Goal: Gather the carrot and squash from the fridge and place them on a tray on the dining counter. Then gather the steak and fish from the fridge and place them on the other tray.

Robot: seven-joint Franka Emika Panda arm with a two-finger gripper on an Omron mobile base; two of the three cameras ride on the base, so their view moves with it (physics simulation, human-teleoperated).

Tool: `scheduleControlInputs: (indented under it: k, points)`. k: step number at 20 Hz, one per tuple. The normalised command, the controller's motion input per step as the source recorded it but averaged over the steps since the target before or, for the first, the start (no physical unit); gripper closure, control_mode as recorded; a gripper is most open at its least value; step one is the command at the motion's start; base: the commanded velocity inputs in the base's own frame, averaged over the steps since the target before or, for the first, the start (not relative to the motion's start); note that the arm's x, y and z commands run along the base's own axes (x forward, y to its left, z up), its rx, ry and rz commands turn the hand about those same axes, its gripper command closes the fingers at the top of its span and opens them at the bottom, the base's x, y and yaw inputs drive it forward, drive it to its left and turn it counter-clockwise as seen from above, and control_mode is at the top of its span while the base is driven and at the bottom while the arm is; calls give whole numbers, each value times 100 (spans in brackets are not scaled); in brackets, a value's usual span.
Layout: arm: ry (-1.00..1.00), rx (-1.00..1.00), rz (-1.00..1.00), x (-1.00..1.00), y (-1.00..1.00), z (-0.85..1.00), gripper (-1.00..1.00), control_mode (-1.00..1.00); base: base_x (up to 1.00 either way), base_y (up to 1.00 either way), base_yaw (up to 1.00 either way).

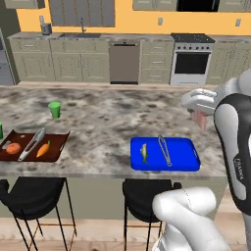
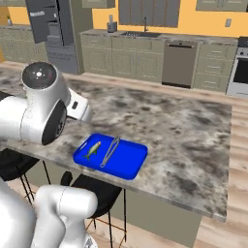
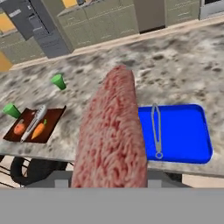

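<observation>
Marbled dining counter point(image 1: 103, 122), kitchen cabinets behind. Claw point(image 1: 200, 119): closed on the steak point(image 3: 113, 135), held above the counter. Steak: a thick slab, mottled pink and red with a grainy surface, standing on edge between the jaws. Below and just beyond the claw: blue tray point(image 3: 183, 133), holding metal tongs point(image 3: 156, 129) and a small yellowish fish point(image 1: 144, 152). Farther off to one side: brown tray point(image 1: 34, 147) with carrot point(image 1: 43, 149), an orange-red squash point(image 1: 13, 148) and second tongs point(image 1: 31, 144). Beyond it: green cup point(image 1: 54, 109).

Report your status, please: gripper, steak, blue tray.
Gripper shut on steak, above counter. Blue tray holds fish and tongs. Nothing in the way.
</observation>
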Motion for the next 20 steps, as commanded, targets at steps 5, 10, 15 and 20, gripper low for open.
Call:
scheduleControlInputs:
  k: [5, 10, 15, 20]
  points:
    - [25, 0, 20, 63, -47, -66, 100, -100, 0, 0, 0]
    - [12, -2, 15, 41, -45, -73, 100, -100, 0, 0, 0]
    - [3, -7, 11, 39, -37, -63, 100, -100, 0, 0, 0]
    - [4, -8, 7, 48, -27, -60, 100, -100, 0, 0, 0]
